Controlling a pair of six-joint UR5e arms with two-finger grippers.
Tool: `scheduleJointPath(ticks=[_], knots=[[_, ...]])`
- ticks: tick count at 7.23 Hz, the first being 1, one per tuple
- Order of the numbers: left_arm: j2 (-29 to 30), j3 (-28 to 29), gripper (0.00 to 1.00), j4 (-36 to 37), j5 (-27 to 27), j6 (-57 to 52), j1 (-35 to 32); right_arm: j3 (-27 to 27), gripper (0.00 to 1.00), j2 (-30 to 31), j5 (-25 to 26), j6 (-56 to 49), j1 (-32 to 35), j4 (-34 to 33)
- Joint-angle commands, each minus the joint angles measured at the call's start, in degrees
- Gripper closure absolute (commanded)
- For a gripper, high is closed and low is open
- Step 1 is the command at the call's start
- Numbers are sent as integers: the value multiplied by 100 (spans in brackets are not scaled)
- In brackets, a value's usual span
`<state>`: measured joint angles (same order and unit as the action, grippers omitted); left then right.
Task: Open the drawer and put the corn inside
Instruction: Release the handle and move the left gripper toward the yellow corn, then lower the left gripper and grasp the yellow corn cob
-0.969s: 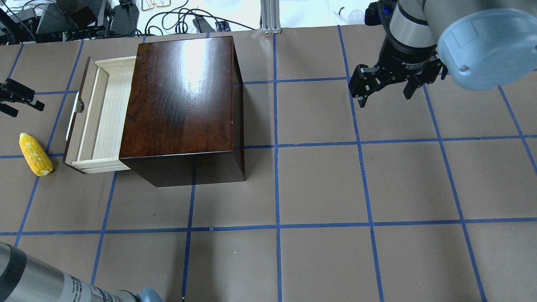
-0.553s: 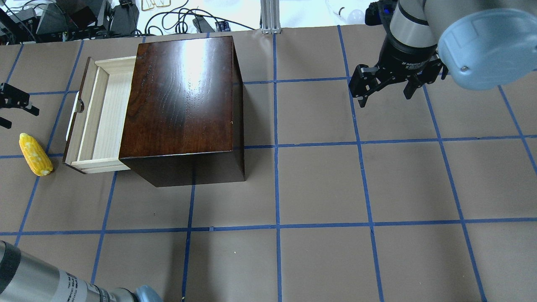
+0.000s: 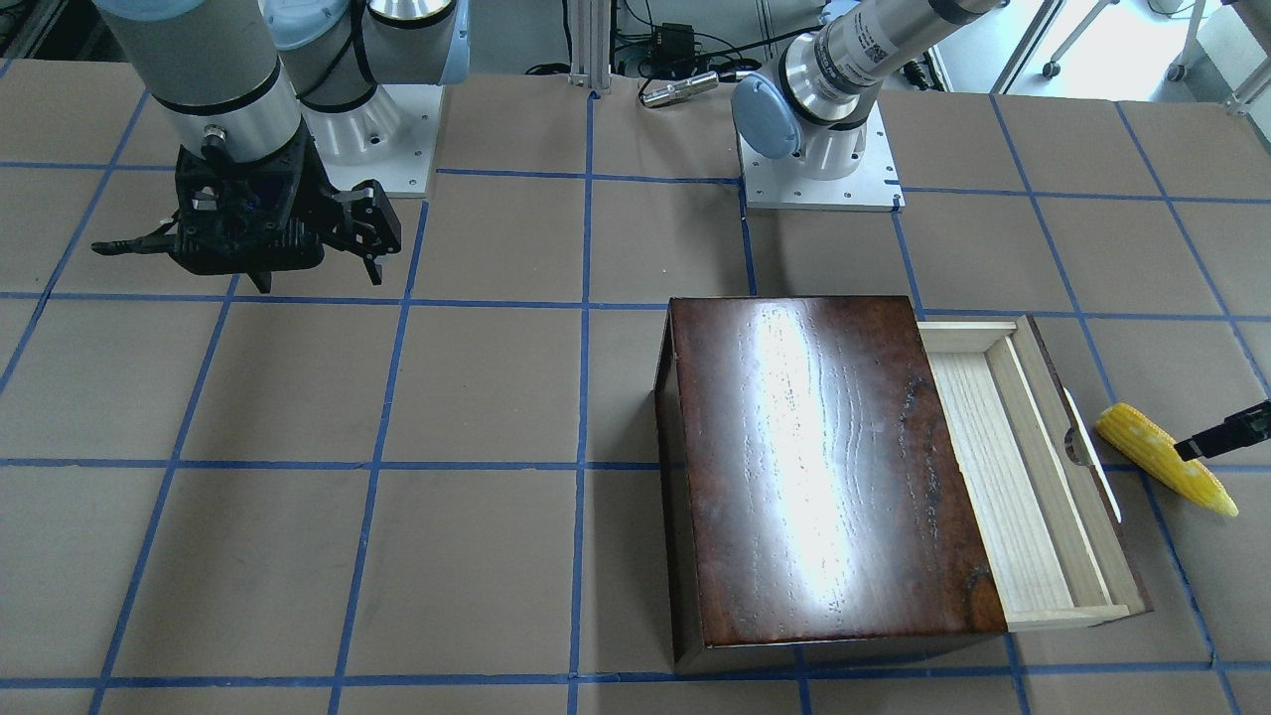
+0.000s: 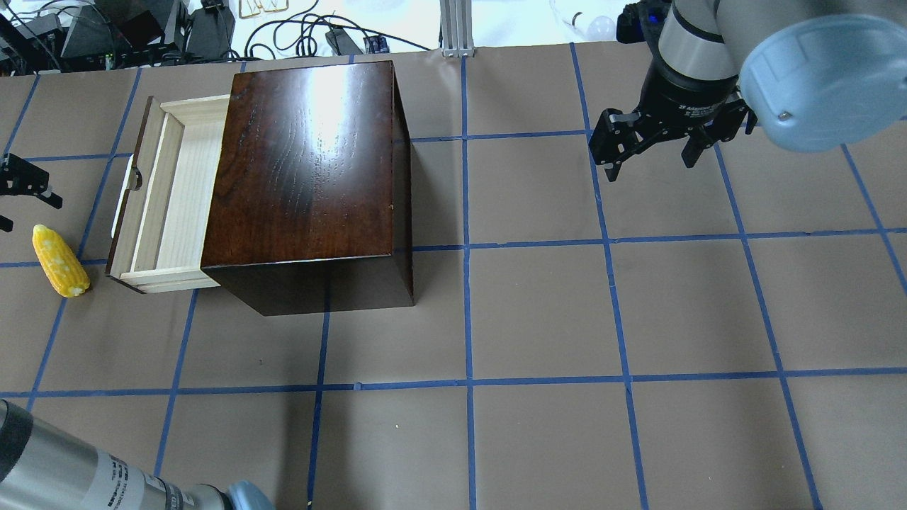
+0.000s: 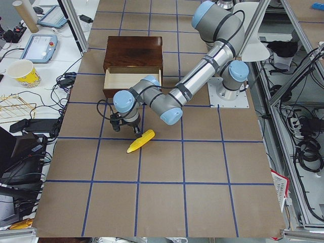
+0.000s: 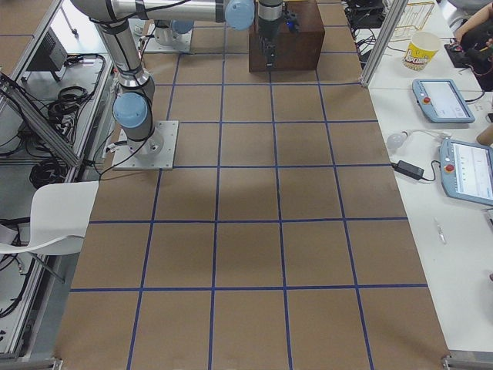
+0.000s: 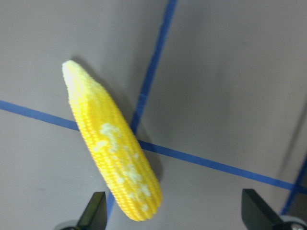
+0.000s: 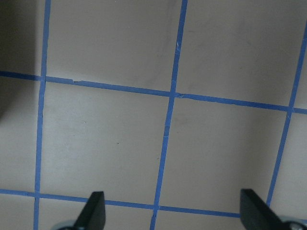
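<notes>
The drawer (image 4: 173, 198) stands pulled out of the dark wooden box (image 4: 305, 163), its pale tray empty and its white handle (image 4: 131, 177) facing the corn. The yellow corn (image 4: 60, 261) lies on the table just beyond the drawer front; it also shows in the front view (image 3: 1162, 459) and the left wrist view (image 7: 112, 148). My left gripper (image 7: 175, 213) is open and empty, hovering over the corn's thick end; one finger (image 3: 1226, 435) shows at the front view's edge. My right gripper (image 4: 650, 166) is open and empty, far off above the table's back right.
The brown table carries a blue tape grid (image 4: 468, 244). Cables and equipment (image 4: 142, 28) lie past the far edge. The arm bases (image 3: 814, 149) stand behind the box. Side tables hold tablets (image 6: 443, 100) and a paper cup (image 5: 23, 72).
My left gripper has drifted toward the corn and the table's left edge. The right arm, drawer and corn have not moved.
</notes>
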<state>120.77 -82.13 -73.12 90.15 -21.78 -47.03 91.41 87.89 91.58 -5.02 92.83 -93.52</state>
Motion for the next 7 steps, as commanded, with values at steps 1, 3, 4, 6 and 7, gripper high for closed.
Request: scheduleJointPath(ticks=[1,3,4,6,7], knots=[[261,-119,0,463,82,165,10,0,0,0,0,1,-10,0],[437,-119,0,465,82,244,10,0,0,0,0,1,-10,0],[490,-110,0,465,82,366,10,9,0,0,0,1,7,0],[578,-119,3,465,108,385,10,0,0,0,0,1,-10,0],[596,-128,3,465,117,393,10,0,0,0,0,1,7,0]])
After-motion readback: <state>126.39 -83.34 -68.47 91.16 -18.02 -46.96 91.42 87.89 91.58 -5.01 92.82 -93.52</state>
